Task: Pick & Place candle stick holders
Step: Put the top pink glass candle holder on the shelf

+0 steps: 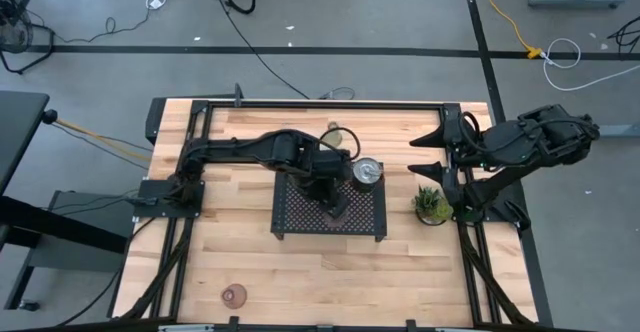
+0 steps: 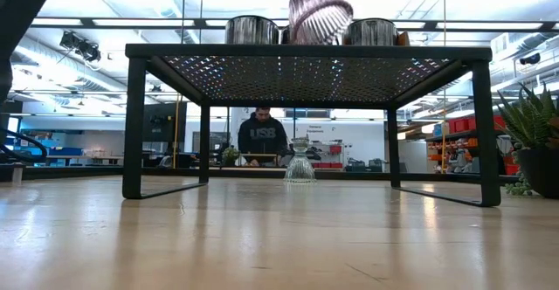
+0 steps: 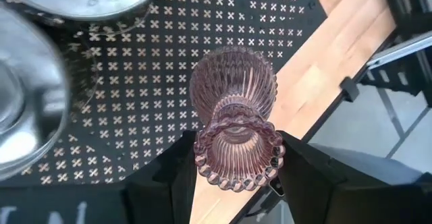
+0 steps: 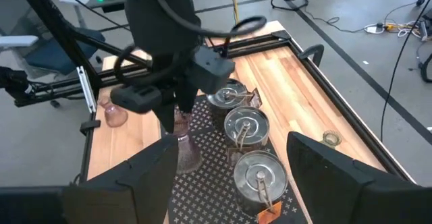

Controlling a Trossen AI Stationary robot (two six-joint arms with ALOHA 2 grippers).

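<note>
My left gripper [image 1: 331, 198] is over the black perforated tray [image 1: 290, 222], shut on a pink ribbed glass candle holder [image 3: 233, 96]. Three silver-lidded canisters stand in a row on the tray beside it. A second pink glass holder [image 1: 235, 294] stands on the table near the front left. An olive-green glass holder [image 4: 331, 138] stands on the table beyond the tray's far edge. My right gripper [image 1: 432, 154] is open and empty at the table's right side, above the potted plant. My left gripper pinches the pink holder's beaded rim end [image 3: 237, 150] between its two fingers, from above. The holder hangs below the fingers, tilted, its wide ribbed end [image 2: 319, 15] down at the tray's top. I cannot tell whether it touches the tray.
A small spiky potted plant [image 1: 432, 204] stands to the tray's right. The tray stands on legs [image 2: 133, 124] above the table. A black frame [image 1: 300, 104] runs along the table's far edge. A person [image 2: 262, 137] sits in the room behind.
</note>
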